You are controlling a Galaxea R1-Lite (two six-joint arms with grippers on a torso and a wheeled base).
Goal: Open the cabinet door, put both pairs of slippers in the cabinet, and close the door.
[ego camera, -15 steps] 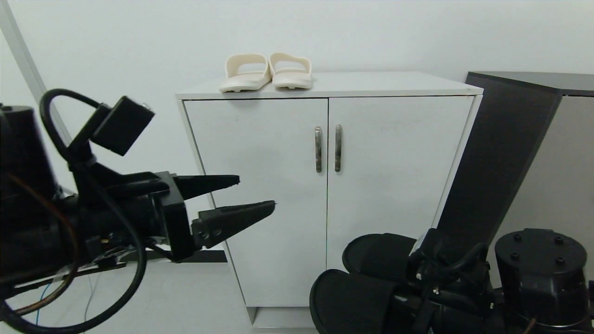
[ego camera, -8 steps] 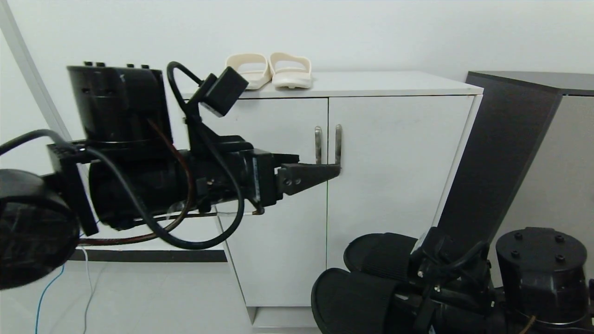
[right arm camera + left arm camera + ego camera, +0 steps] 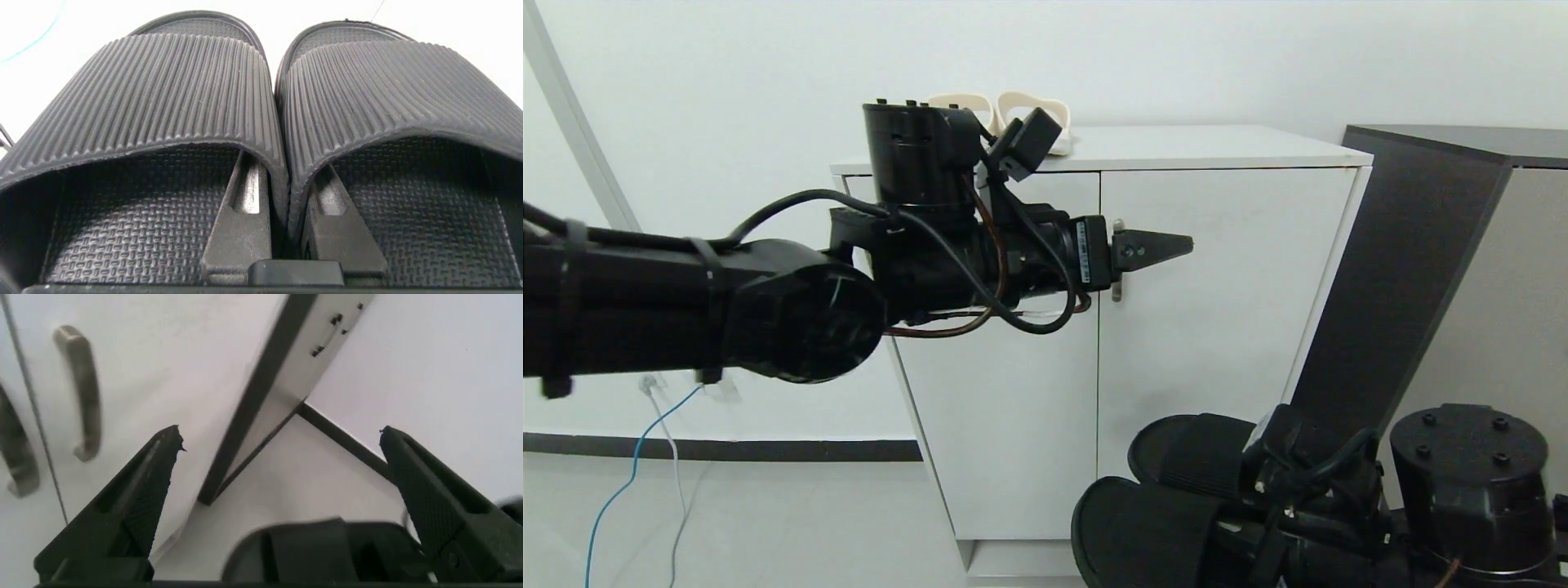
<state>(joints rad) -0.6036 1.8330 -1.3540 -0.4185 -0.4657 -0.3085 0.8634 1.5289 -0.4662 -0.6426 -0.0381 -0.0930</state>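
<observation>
Cabinet, centre frame, is seen with both doors shut, so nothing is stowed yet. Black slippers are clamped by right gripper, lower right. Cream slippers are seen on the cabinet top, upper centre. Left gripper, fingers apart, is placed at the handles. Opening, loading and closing are judged undone.

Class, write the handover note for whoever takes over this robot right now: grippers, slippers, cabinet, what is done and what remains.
Left gripper: open, level with the door handles, gripping nothing.
Right gripper: shut on the black slippers, held low before the cabinet.
Cream slippers: on the cabinet top.
Done: black pair picked up; doors shut.
Left: open a door, put both pairs inside, close it.
</observation>
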